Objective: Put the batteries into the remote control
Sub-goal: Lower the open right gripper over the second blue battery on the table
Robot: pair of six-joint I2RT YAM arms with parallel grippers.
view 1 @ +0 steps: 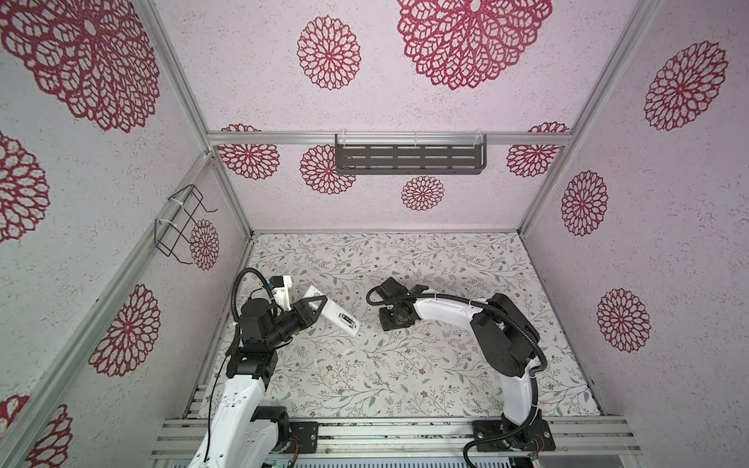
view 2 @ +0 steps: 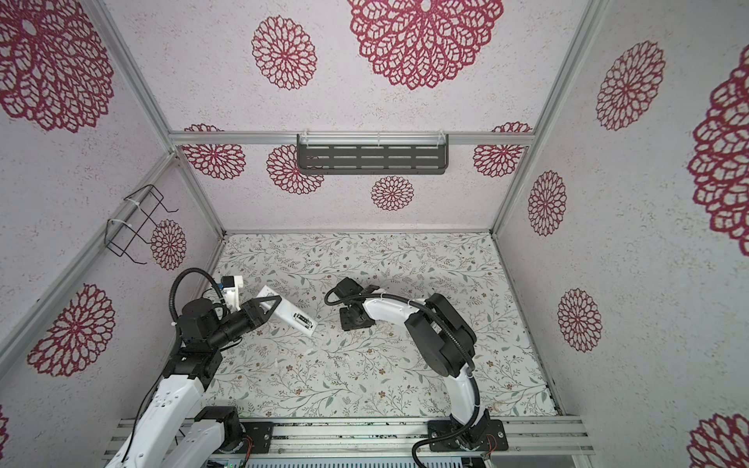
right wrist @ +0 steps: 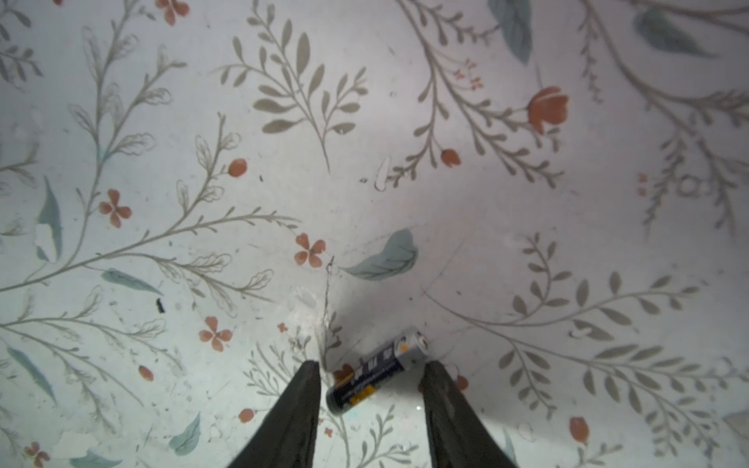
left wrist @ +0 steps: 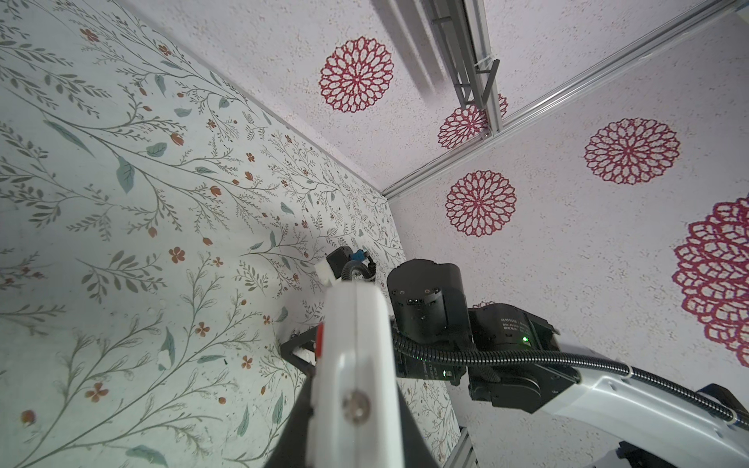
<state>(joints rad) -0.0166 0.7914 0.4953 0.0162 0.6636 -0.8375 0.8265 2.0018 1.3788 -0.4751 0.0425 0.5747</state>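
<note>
Rails [view 1: 405, 431] of bare aluminium carry both arm bases at the near edge, well on our side of the remote control [view 1: 337, 315]. Next comes the flowered table [view 1: 405, 385]. Above it our left gripper [view 1: 319, 307] is clamped across the remote control, gripping the white bar nearer its far end than its near one. The remote control is held clear of the table and tilted, its near end angled toward the middle. At that near end we see an open bay [view 1: 349, 321]; what lies in it is too small for us to tell. In the left wrist view the bar runs edge-on away from the camera, with a red button [left wrist: 320, 336] on its side.

Right of the remote control, near its open end but apart from it, our right gripper [right wrist: 373, 366] points down at the table. Its fingers [right wrist: 304, 405] stand apart, one on each side of a battery [right wrist: 379, 368], dark with a silvery end, which lies flat and askew between the tips. We cannot tell whether either tip touches it. In both top views the wrist hides the battery.

Beyond the remote control, a dark slotted shelf [view 1: 409, 160] hangs on the back wall. Left of the remote control and farther back, a wire rack [view 1: 180, 227] is tied to the side wall.
</note>
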